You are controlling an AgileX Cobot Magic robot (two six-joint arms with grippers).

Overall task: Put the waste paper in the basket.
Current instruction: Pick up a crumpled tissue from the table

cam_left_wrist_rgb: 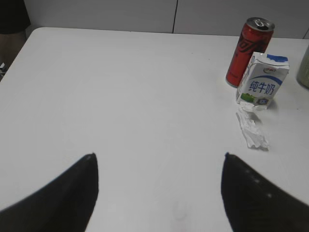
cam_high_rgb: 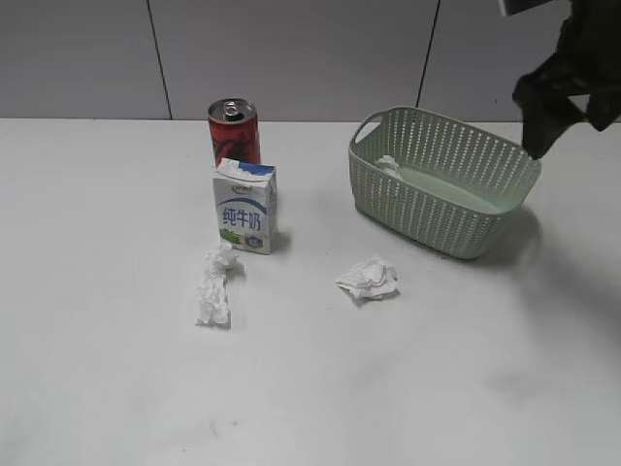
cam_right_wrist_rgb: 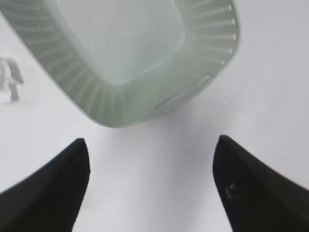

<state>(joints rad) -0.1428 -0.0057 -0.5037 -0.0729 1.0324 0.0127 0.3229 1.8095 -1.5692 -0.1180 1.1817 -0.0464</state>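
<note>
The pale green basket [cam_high_rgb: 427, 209] stands at the right back of the table, with one white paper wad [cam_high_rgb: 387, 163] inside at its left end. A second wad [cam_high_rgb: 369, 279] lies on the table in front of the basket. An elongated wad [cam_high_rgb: 215, 283] lies in front of the milk carton and also shows in the left wrist view [cam_left_wrist_rgb: 252, 128]. My right gripper [cam_high_rgb: 537, 146] hangs above the basket's right end; in the right wrist view it [cam_right_wrist_rgb: 150, 140] is open and empty, just outside the basket wall [cam_right_wrist_rgb: 96, 96]. My left gripper [cam_left_wrist_rgb: 159, 157] is open and empty over bare table, left of the elongated wad.
A white-and-blue milk carton [cam_high_rgb: 246, 207] stands at the left centre, with a red drink can [cam_high_rgb: 234, 131] right behind it. Both show in the left wrist view, carton [cam_left_wrist_rgb: 263, 79] and can [cam_left_wrist_rgb: 248, 50]. A grey panelled wall runs behind the white table.
</note>
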